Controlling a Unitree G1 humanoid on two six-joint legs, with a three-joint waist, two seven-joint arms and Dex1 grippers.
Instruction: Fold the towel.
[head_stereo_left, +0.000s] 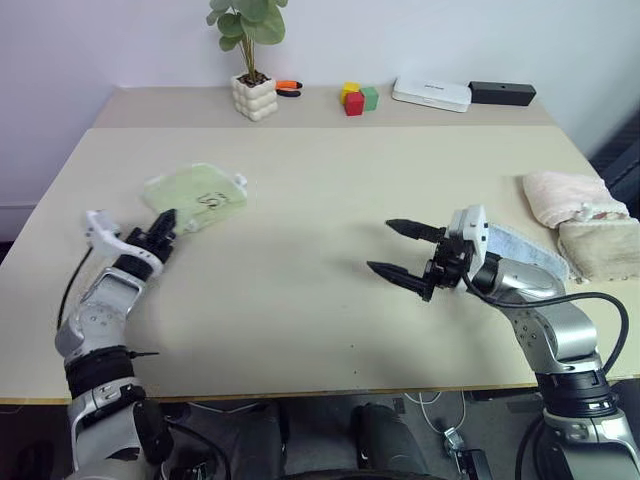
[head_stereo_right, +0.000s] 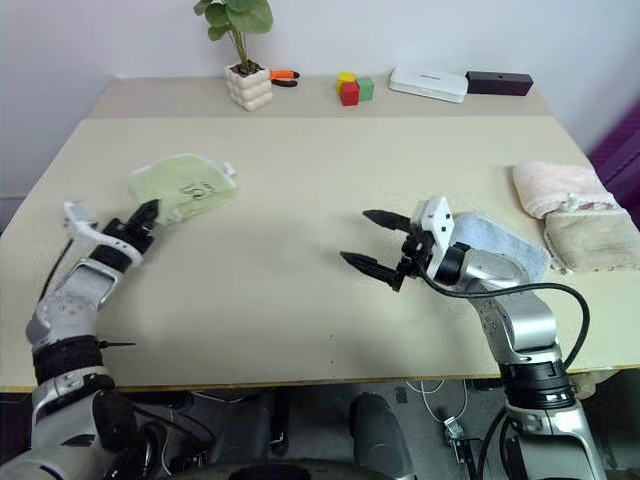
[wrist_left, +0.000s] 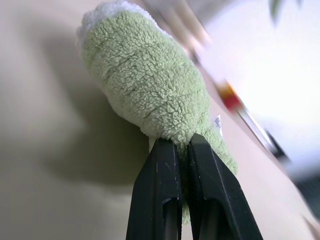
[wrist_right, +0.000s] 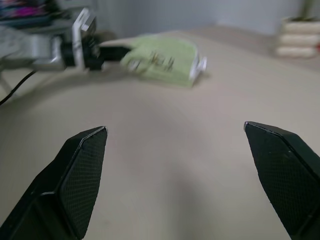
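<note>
Left end effector (head_stereo_left: 164, 222) pinches the towel's (head_stereo_left: 197, 193) edge.

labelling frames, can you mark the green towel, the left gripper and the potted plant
green towel (head_stereo_left: 200, 193), left eye view, on its top face by the dark mark
left gripper (head_stereo_left: 163, 222), left eye view, at its shut fingertips
potted plant (head_stereo_left: 254, 97), left eye view, on its white pot
</note>
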